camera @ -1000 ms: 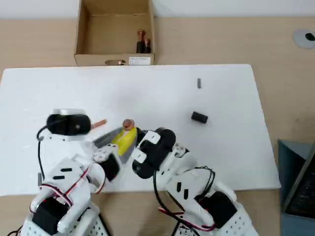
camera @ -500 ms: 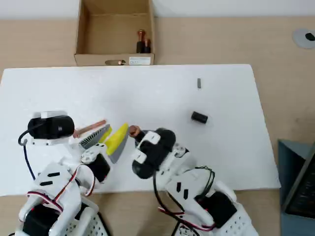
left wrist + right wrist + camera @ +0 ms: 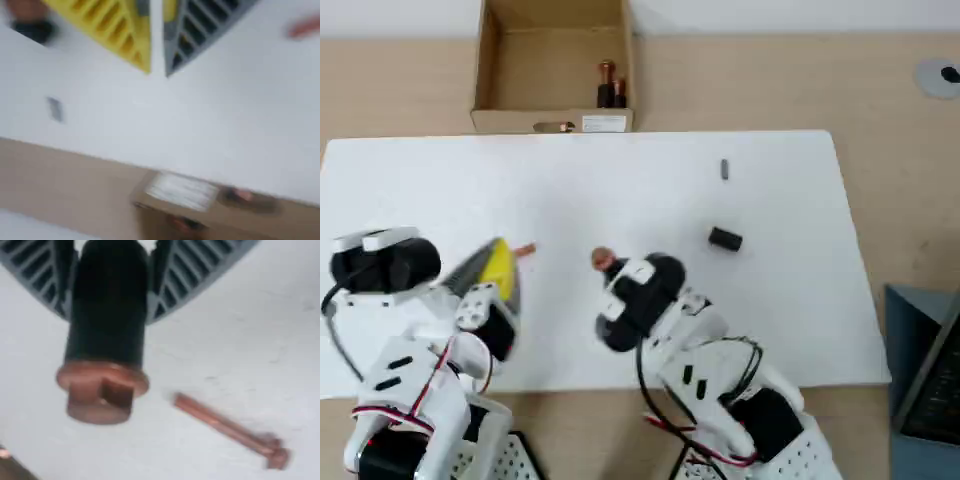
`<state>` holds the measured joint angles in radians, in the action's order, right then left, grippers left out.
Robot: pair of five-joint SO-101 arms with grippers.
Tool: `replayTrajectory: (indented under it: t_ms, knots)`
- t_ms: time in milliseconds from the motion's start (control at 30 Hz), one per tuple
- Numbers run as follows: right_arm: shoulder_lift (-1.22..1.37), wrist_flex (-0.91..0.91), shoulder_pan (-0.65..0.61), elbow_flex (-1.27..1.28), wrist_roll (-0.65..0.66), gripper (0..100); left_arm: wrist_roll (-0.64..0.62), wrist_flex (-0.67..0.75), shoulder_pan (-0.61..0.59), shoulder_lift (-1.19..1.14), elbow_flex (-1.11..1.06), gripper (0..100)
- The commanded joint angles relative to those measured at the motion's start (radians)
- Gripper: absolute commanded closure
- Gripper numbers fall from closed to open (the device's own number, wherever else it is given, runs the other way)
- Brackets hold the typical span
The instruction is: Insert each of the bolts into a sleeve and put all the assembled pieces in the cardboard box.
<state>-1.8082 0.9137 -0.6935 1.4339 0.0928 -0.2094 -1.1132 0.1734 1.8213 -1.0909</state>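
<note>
Surveying the high view: the right jaws are clamped on an assembled piece (image 3: 604, 261), a black sleeve with a copper bolt seated in it, head pointing away from the arm's base. The cardboard box (image 3: 490, 75) sits across the desk (image 3: 770, 190), well apart, ahead and somewhat left of the piece; that is judged the bearing for the coming carry. A loose bolt (image 3: 524, 250) lies just beside the left jaws' tips.

Left wrist view: the yellow and grey left jaws stand a narrow gap apart, holding nothing. The loose bolt (image 3: 305, 27) is probably the copper smear at the edge.

Right wrist view: the right jaws grip the sleeve (image 3: 107, 305) by its sides, with the bolt head (image 3: 102, 390) protruding beyond the tips. The loose bolt (image 3: 227, 430) lies flat on the desk, apart, its long axis aslant to the held piece.
</note>
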Motion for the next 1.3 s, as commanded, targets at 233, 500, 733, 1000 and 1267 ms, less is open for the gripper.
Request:
replayTrajectory:
  t_ms: [233,500,733,1000,1267]
  knots:
    - [-0.044,0.023,0.349,-0.188,-0.041,98.9,0.190,-0.005,-0.356,0.002,-0.230,100]
    - [0.489,0.043,0.390,-0.602,-0.092,98.9,0.195,0.003,-0.361,0.002,-0.427,100]
    - [0.949,-0.069,0.390,-0.908,-0.092,98.9,0.196,0.003,-0.364,0.002,-0.519,100]
    - [1.376,-0.273,0.387,-1.188,-0.084,98.9,0.196,0.003,-0.368,0.002,-0.539,100]
    - [1.827,-0.431,0.378,-1.569,-0.072,98.8,0.189,0.003,-0.370,0.002,-0.539,100]
